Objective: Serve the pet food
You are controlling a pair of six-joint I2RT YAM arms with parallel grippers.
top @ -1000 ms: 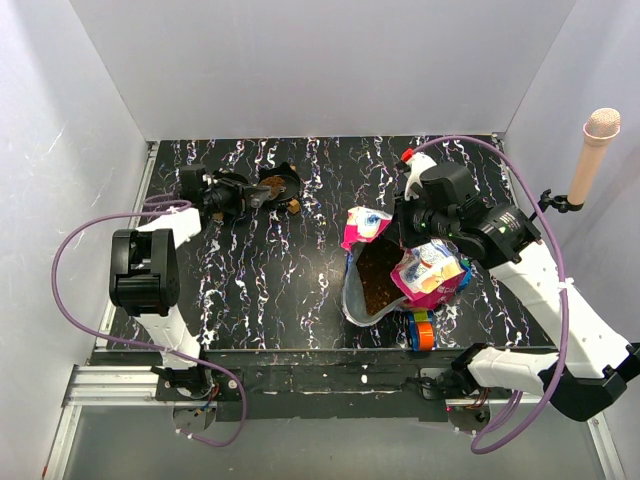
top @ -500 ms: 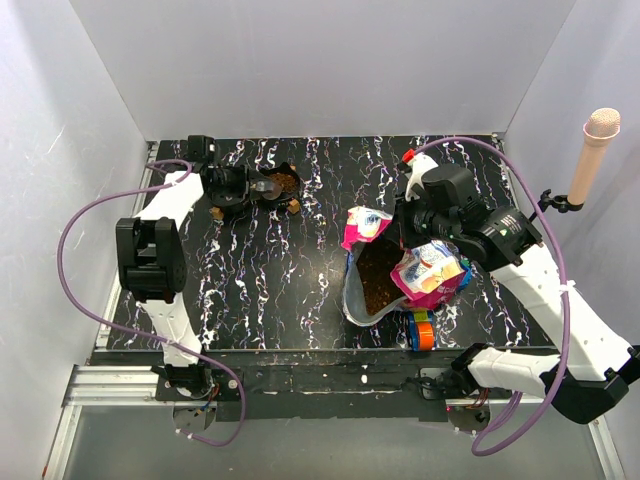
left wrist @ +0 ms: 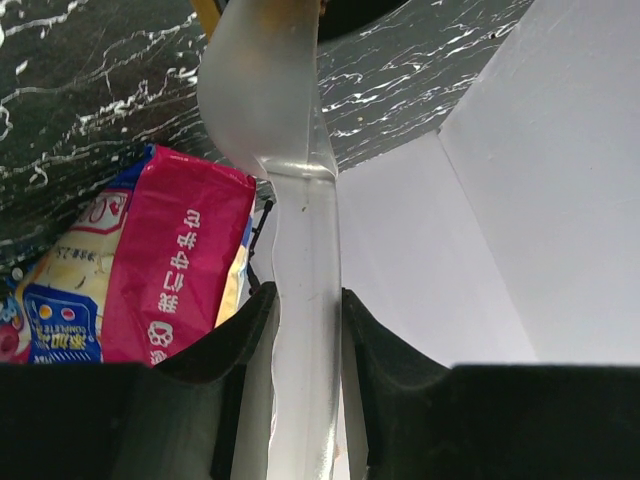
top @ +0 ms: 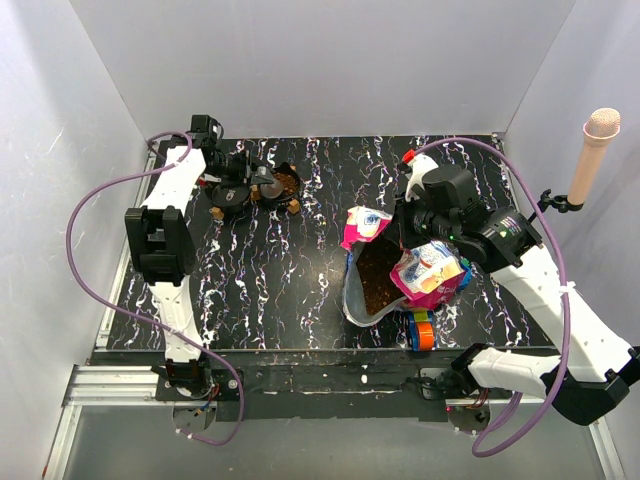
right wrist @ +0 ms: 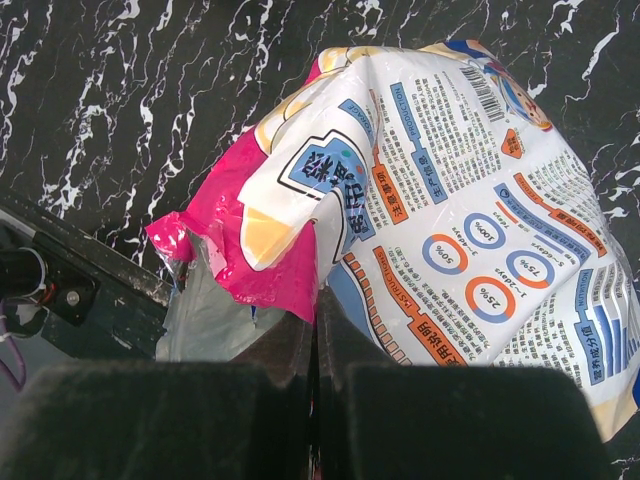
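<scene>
The open magenta-and-blue pet food bag (top: 430,270) lies right of centre, with brown kibble (top: 378,282) showing in its mouth. My right gripper (top: 425,250) is shut on the bag's torn upper edge (right wrist: 290,270). The bag's printed side (right wrist: 470,200) fills the right wrist view. My left gripper (top: 243,188) is at the back left, shut on the handle of a translucent scoop (top: 264,186). The scoop's cup (left wrist: 262,95) reaches the black bowl (top: 276,168), which holds kibble (top: 288,182). The bag also shows in the left wrist view (left wrist: 150,270).
Colourful toy blocks (top: 420,330) lie by the bag near the front edge. A white spray bottle with a red cap (top: 412,162) stands behind the right wrist. A few small brown pieces (top: 293,206) lie beside the bowl. White walls enclose the table; a microphone (top: 593,150) stands at the right.
My left arm has risen a little and turned, with the scoop still at the bowl. Kibble still shows in the bowl. The right gripper and the bag have stayed put.
</scene>
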